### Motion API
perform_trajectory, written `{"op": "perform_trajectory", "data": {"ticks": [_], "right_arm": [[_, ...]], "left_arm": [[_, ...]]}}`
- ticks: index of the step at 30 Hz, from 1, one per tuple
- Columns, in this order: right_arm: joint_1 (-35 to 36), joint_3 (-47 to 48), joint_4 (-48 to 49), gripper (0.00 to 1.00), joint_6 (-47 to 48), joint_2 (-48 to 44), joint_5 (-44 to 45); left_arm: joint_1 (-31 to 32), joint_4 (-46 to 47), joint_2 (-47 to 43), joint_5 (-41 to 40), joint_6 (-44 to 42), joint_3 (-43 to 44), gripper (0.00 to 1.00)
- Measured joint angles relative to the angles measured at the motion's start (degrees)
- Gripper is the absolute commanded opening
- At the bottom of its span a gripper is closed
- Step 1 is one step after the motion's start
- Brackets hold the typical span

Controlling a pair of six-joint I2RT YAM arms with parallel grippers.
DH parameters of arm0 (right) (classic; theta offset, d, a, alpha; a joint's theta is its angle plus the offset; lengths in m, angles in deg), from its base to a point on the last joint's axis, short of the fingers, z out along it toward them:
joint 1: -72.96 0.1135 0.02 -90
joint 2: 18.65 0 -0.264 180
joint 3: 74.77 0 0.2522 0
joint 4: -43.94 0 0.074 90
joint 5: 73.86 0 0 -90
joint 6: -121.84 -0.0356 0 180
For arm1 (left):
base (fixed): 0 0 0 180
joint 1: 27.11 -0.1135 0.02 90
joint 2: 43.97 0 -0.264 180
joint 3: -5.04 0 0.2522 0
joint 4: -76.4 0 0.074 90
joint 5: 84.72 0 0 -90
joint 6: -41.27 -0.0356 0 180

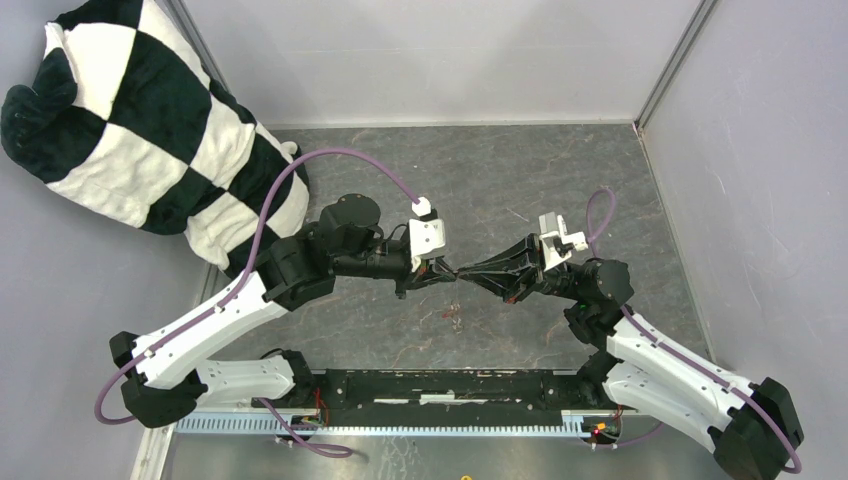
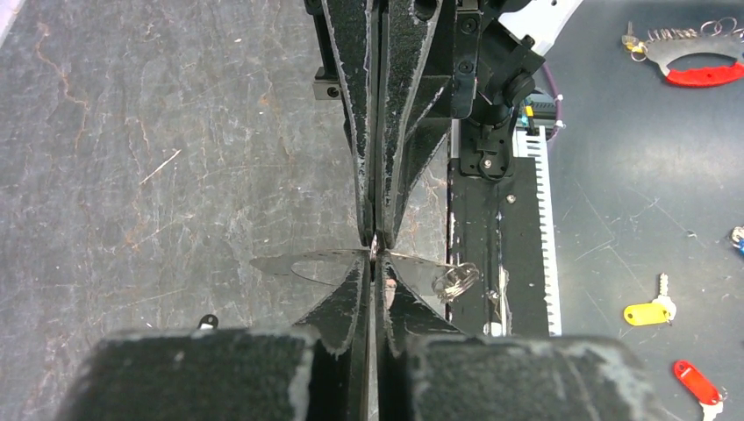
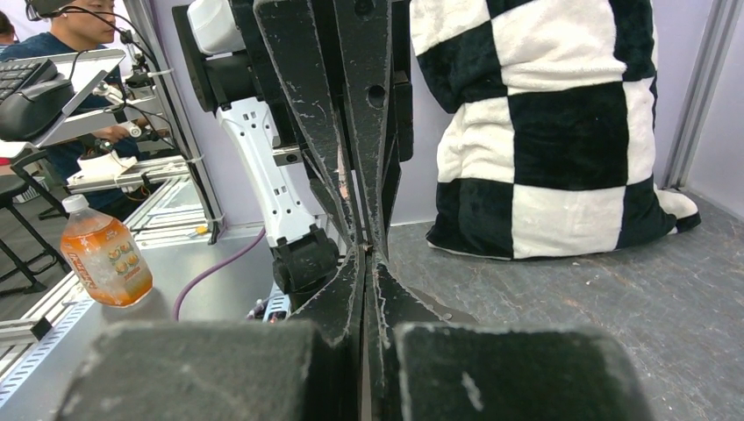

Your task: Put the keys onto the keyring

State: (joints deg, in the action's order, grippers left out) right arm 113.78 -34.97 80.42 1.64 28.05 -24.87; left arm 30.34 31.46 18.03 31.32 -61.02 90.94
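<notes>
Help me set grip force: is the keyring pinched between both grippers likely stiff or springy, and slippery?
Probably springy: the keyring is a very thin wire loop. Likely light too, with so little metal for its span. It may twist or slip, since the left gripper and right gripper pinch bare metal at their very tips.

Left gripper (image 1: pixel 446 272) and right gripper (image 1: pixel 471 272) meet tip to tip at centre, each barring the other's forward path. Pillow (image 1: pixel 130 120) fills the far-left corner; bare table (image 1: pixel 520 180) lies beyond and right, bounded by walls (image 1: pixel 440 60).
</notes>
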Motion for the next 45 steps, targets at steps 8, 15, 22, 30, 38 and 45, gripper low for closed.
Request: {"op": "perform_trajectory", "data": {"ticks": [8,15,22,30,38,45], "right_arm": [[0.1,1.6,-6.6,0.53,3.3,-0.9,-0.2],[0.0,21.9,-36.7,0.53,20.9,4.7,-3.0],[0.0,34.2,-61.1,0.46,35.2,10.4,-4.5],[0.0,37.4,-70.9,0.4,39.7,12.2,-6.4],[0.0,37.0,-70.0,0.43,38.0,13.0,-9.4],[0.0,37.0,-71.1,0.48,38.0,12.7,-8.4]], "left_arm": [[0.0,-0.6,0.3,-0.5,0.0,0.0,0.02],[0.0,-4.4,2.5,-0.9,-1.9,1.1,0.02],[0.0,-8.3,2.9,-1.0,-5.2,2.9,0.02],[0.0,-11.0,3.5,-1.7,-8.6,4.9,0.02],[0.0,-12.5,4.7,-2.2,-9.7,5.0,0.02],[0.0,-12.4,4.7,-3.7,-9.7,5.0,0.02]]}}
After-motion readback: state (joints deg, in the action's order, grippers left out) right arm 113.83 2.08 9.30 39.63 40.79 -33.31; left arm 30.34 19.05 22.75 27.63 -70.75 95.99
